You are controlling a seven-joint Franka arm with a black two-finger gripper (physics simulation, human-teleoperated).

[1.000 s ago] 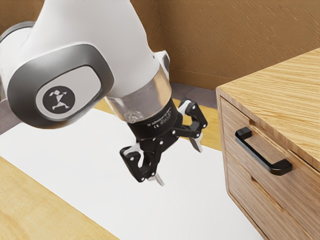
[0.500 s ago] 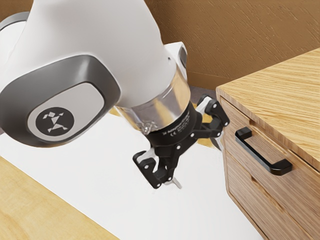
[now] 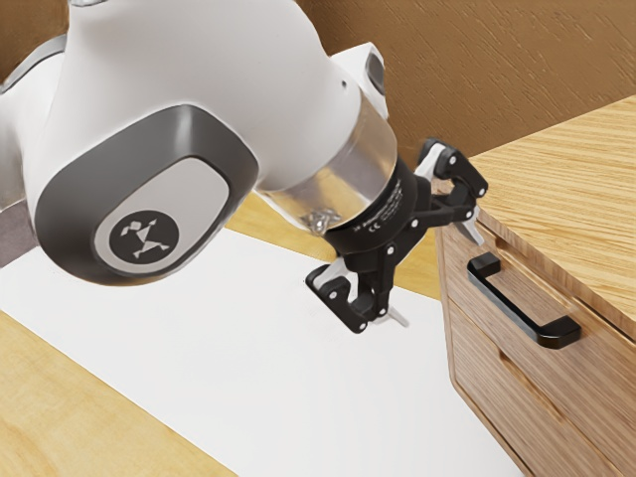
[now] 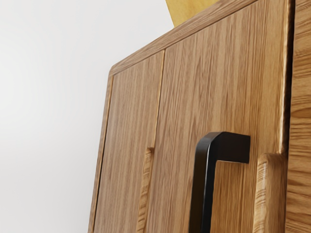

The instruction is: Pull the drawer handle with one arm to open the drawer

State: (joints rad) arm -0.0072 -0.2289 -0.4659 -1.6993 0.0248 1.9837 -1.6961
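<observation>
A wooden drawer cabinet [image 3: 556,189] stands at the exterior view's right. Its upper drawer front [image 3: 527,328] carries a black bar handle [image 3: 522,301] and sits flush with the cabinet. My black gripper [image 3: 437,275] hangs open just to the left of the handle's near end, its fingers spread wide and touching nothing. One fingertip [image 3: 473,233] is close to the cabinet's top corner, the other [image 3: 398,320] lower over the white mat. In the wrist view the handle [image 4: 210,180] and the drawer front [image 4: 214,97] are seen close up.
A white mat [image 3: 199,338] covers the table [image 3: 70,417] under the arm. A lower drawer front [image 3: 527,407] lies beneath the upper one. A brown wall [image 3: 477,70] rises behind the cabinet.
My hand has moved right and upward toward the cabinet, from the mat's middle to just beside the handle. The fingers stayed open. The drawer has not moved.
</observation>
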